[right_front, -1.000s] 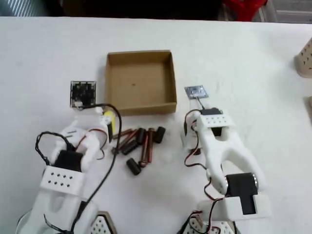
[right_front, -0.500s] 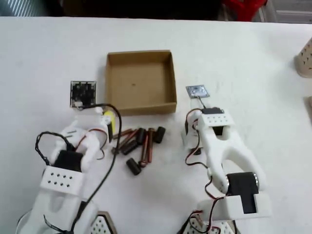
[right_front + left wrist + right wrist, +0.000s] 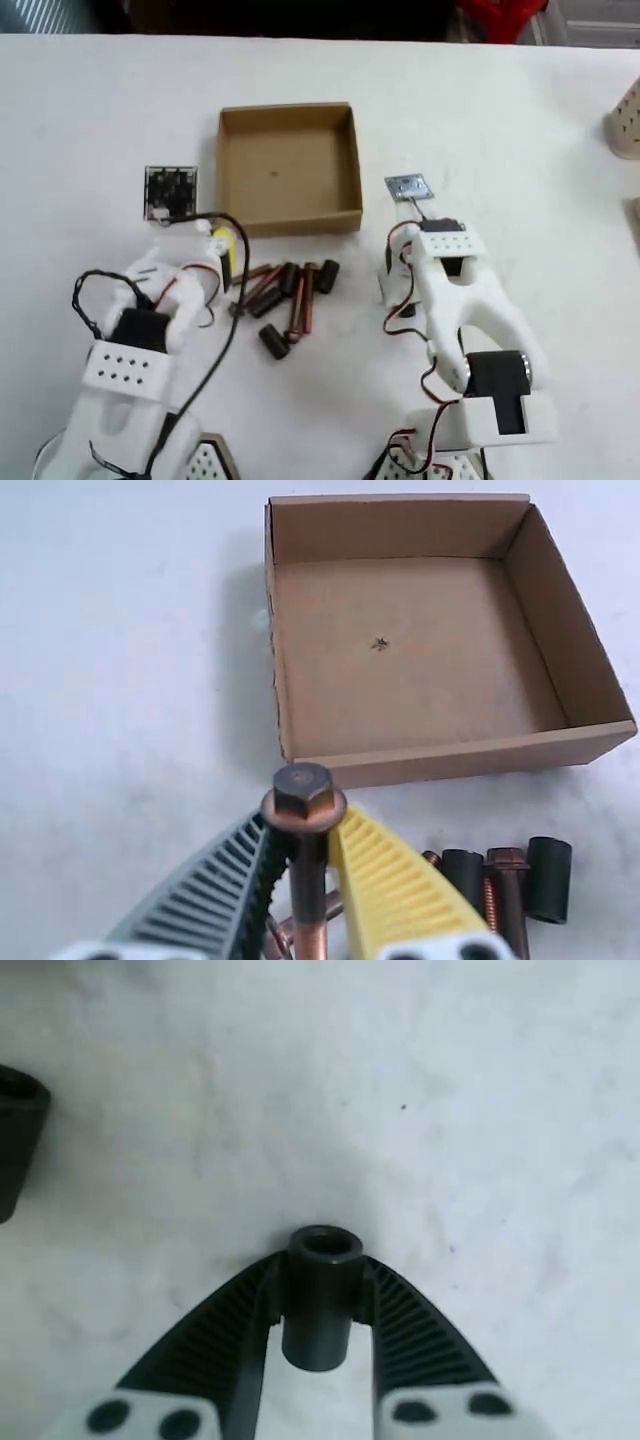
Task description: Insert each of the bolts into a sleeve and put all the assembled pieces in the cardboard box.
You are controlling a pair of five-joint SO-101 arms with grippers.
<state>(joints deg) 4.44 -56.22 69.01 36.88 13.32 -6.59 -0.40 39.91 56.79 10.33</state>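
Bolt (image 3: 305,815) between left fingers (image 3: 392,882); sleeve (image 3: 320,1298) between right fingers (image 3: 422,1338).

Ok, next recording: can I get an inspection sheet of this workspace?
Surface: plain white table.
Job's things: open brown cardboard box holds no pieces yet; loose copper bolts and black cylindrical sleeves lie piled in front of it.
Clutter: beige perforated object at the table's right edge.
Fingers: left fingers shut on a copper hex-head bolt; right fingers shut on a single black sleeve.
Cables: black cable looped over the left arm; red wires on the right arm.
Surroundings: dark area, red object beyond the far edge.
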